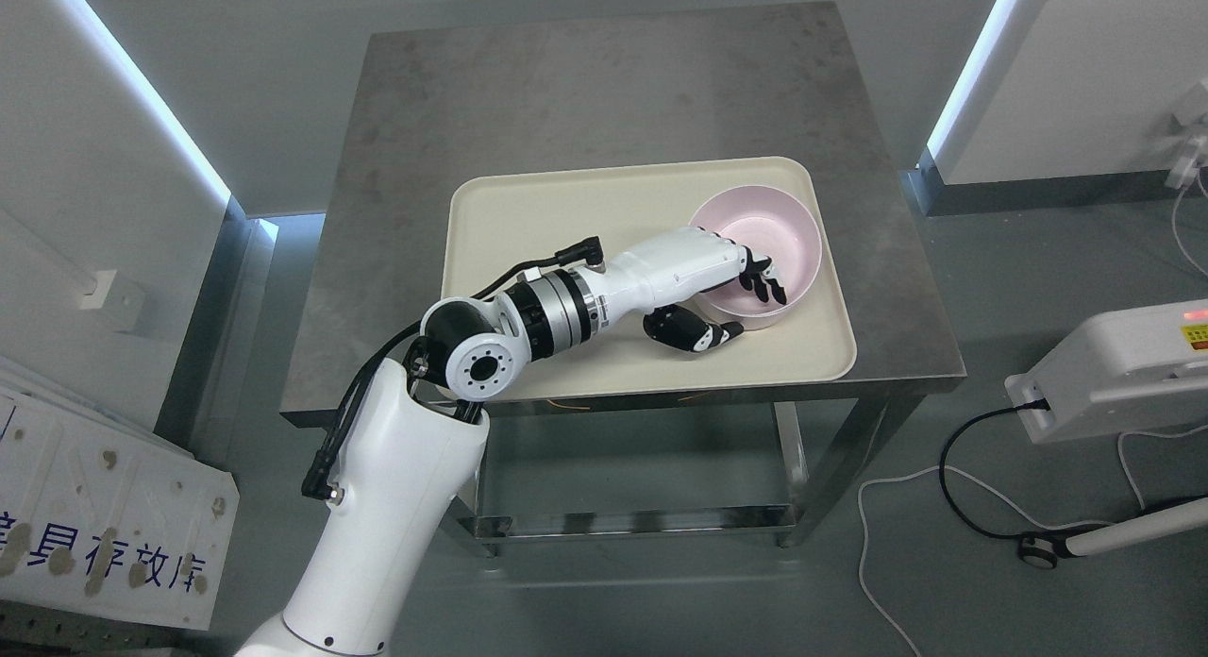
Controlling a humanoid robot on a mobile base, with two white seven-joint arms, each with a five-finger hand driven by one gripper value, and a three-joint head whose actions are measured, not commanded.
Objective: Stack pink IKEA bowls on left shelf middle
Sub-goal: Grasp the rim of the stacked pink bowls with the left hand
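While the left hand (727,294) closes on the bowl (769,242) rim at the tray's (528,223) right edge, lifting comes next.

Robot hand (722,294) covers pink bowl (788,237) near rim; white panel (104,506) cut off at left edge.

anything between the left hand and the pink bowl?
Nothing. In the head view the left hand is already at the pink bowl: fingers over the near rim, thumb outside the wall, above the cream tray.

Grey steel table (604,100) on grey floor (991,289), white walls (94,166) edged with light strips (142,95), white cables (878,563) trailing
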